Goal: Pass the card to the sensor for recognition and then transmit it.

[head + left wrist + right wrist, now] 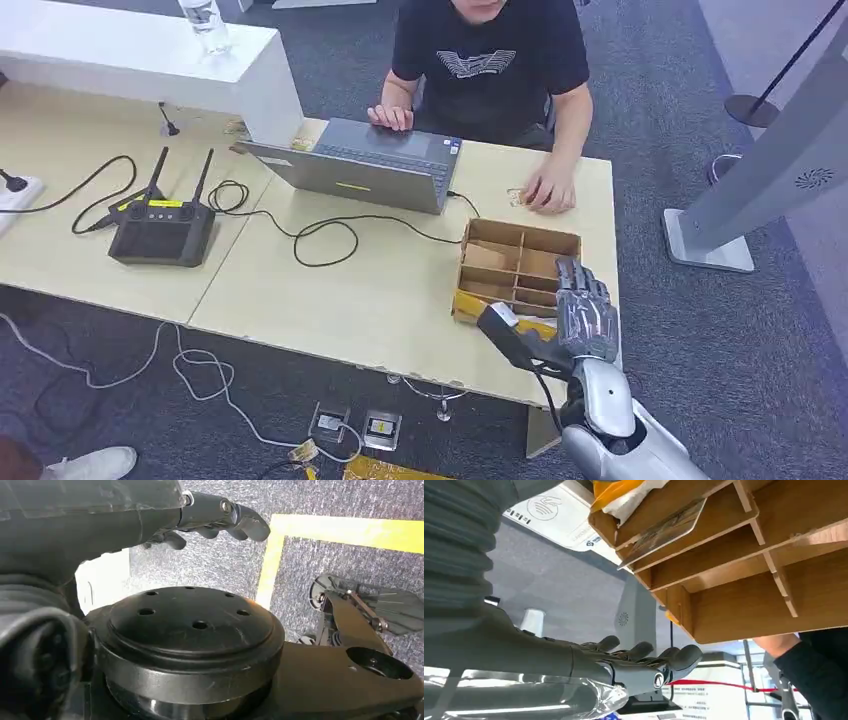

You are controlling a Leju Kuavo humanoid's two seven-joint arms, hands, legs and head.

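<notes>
A wooden box (521, 233) with several compartments stands at the table's near right corner. In the right wrist view a card (663, 533) lies tilted in one compartment of the box (744, 600). My right hand (582, 312) hovers at the box's near right side, fingers stretched out and apart, holding nothing; the right wrist view shows the hand (639, 662) apart from the card. The sensor, a flat white panel with a card symbol, is close beside the box, and a grey-white pillar (775, 165) appears beyond my fingers. My left hand (220, 517) hangs over the floor, holding nothing.
A person sits behind the table at a laptop (360, 165), one hand resting near a small card-like item (517, 197). A black controller (160, 232) and cables lie on the left. A white block (140, 50) carries a bottle (205, 22). A stanchion base (755, 105) stands far right.
</notes>
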